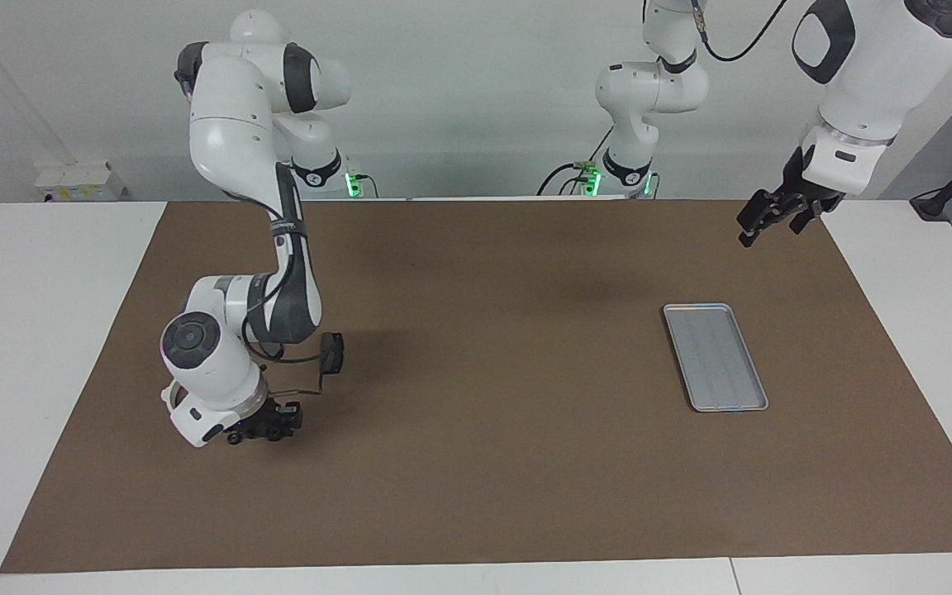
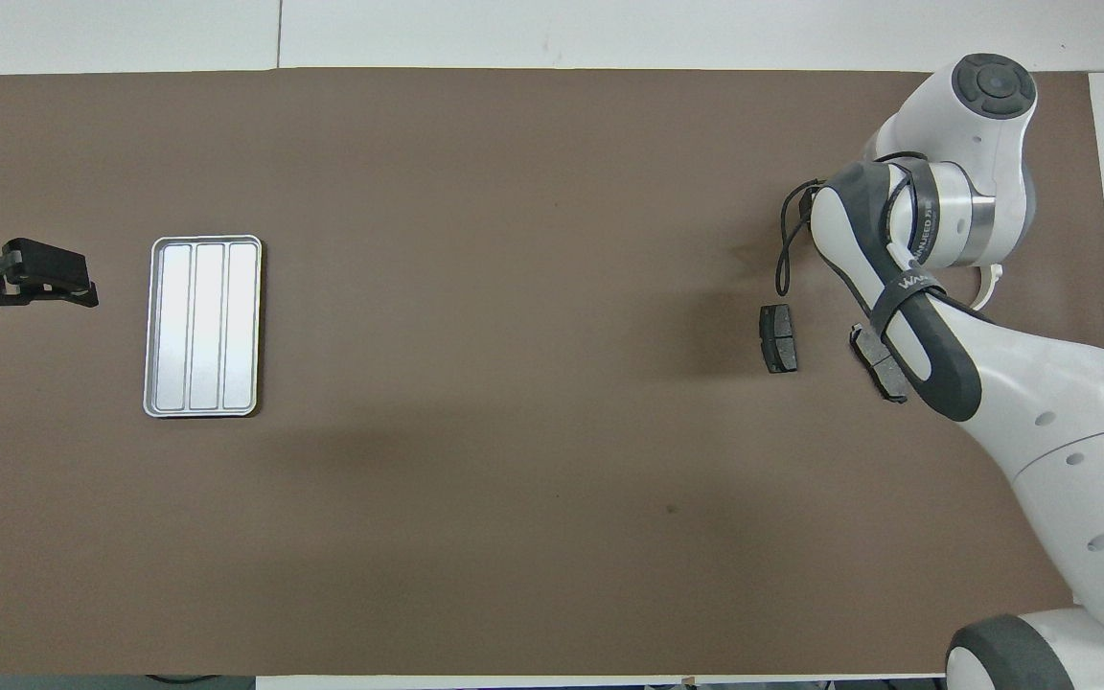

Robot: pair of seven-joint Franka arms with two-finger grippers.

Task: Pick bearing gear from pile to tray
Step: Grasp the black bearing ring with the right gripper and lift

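Facing view: right gripper point(image 1: 273, 423) low at pile, at right arm's end of mat; jaw state cannot tell, target part hidden under wrist. Risk: small gear slips or gets pushed away, because grasp is blind. Left gripper point(image 1: 773, 216) waits high, jaws wide, over mat edge near tray point(image 1: 716, 356).

Overhead view: one tray point(image 2: 203, 326), empty; two brake pads point(image 2: 779, 338). Gear not visible.

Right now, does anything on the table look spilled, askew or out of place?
Nothing stands out. The tray lies flat, nothing in it, toward the left arm's end. Two brake pads lie flat at the right arm's end, one partly under that arm. The right gripper is low beside them; the left gripper waits near the tray.
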